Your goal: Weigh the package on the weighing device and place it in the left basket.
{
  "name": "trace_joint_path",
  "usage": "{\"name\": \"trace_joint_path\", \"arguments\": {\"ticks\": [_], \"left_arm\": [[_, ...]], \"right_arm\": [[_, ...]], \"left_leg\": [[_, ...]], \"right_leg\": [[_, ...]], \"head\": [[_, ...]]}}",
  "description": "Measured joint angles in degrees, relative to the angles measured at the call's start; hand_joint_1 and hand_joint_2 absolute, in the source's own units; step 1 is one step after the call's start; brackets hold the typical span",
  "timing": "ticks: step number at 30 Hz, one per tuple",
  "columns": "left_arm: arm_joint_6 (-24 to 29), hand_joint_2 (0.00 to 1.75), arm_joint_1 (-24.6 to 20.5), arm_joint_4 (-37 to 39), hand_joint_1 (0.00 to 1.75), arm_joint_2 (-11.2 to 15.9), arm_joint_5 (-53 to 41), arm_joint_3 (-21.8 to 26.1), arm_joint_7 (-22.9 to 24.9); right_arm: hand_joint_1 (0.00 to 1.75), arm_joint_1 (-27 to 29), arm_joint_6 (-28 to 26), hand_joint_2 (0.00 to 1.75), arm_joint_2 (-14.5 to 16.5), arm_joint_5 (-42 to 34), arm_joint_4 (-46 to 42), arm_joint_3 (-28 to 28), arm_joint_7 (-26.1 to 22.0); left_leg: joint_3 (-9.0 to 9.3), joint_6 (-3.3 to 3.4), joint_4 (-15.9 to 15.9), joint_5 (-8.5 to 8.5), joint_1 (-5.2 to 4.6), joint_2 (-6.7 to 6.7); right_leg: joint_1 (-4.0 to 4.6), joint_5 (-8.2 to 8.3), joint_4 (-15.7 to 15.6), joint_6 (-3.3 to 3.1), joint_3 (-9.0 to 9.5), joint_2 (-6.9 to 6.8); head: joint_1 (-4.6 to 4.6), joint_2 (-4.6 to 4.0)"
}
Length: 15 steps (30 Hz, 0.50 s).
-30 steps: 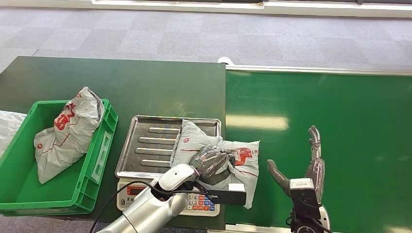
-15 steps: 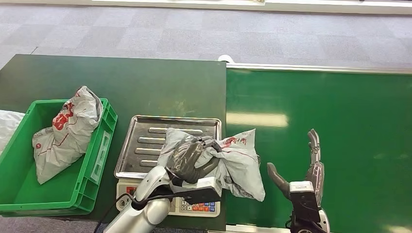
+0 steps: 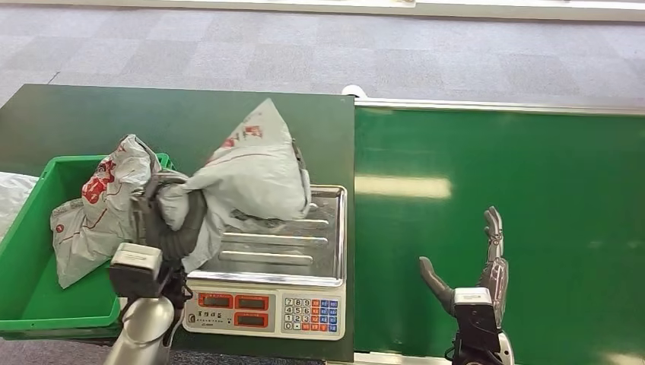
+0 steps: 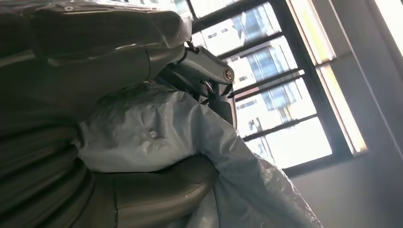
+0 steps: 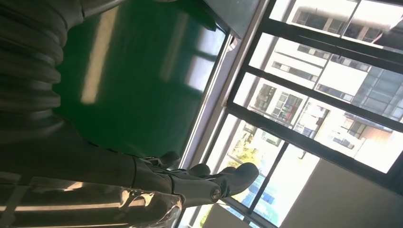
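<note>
Left hand (image 3: 169, 220) has its fingers wrapped around the grey package (image 3: 251, 171), held up over the scale (image 3: 266, 293) tray's left edge, right beside the green basket (image 3: 46, 304). Right hand (image 3: 487, 266) hangs released over the conveyor belt (image 3: 532, 190).

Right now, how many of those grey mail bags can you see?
2, perhaps 3. One package is held up by the left hand between the scale and the green basket; another bag lies in it. Something pale beyond may be a third.

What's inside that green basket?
One grey package lies in the green basket, leaning on its far wall. What lies beneath it is covered.
</note>
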Motion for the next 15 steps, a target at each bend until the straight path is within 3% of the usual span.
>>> {"name": "trace_joint_path", "arguments": {"ticks": [5, 8, 12, 15], "left_arm": [[1.35, 1.75, 1.90, -1.79, 1.56, 0.45, 1.96, 6.21, -1.34], [5.50, 1.75, 2.76, -2.68, 1.48, 0.49, -0.05, 8.80, -1.84], [10.94, 1.75, 4.06, -3.47, 1.46, 0.87, -2.00, 14.54, -0.83], [10.88, 1.75, 5.29, -3.54, 1.44, 1.24, -0.87, 19.62, 0.54]], "right_arm": [[0.00, 0.34, -0.44, 1.75, -0.06, -0.12, 0.12, 0.30, 0.00], [0.00, 0.53, -0.86, 1.75, -0.09, -0.42, 0.22, 0.45, 0.02], [0.00, 1.10, -1.81, 1.75, -0.22, -0.86, 0.25, 0.44, 0.13], [0.00, 1.58, -2.59, 1.75, -0.45, -1.30, 0.21, 0.40, 0.52]], "left_leg": [[-0.07, 0.00, 0.00, 0.00, 0.00, -0.07], [-0.08, 0.00, 0.00, 0.00, -0.01, -0.04], [-0.07, 0.00, 0.00, -0.01, 0.00, -0.04], [-0.07, -0.01, 0.00, -0.01, 0.01, -0.04]], "right_leg": [[-0.01, -0.04, 0.00, 0.04, -0.02, -0.07], [-0.01, -0.04, 0.00, 0.04, -0.02, -0.06], [-0.01, -0.04, 0.00, 0.04, -0.05, -0.05], [0.02, -0.06, 0.00, 0.01, -0.07, -0.05]], "head": [[0.01, 0.00], [0.01, 0.00], [0.01, 0.00], [-0.01, 0.00]]}}
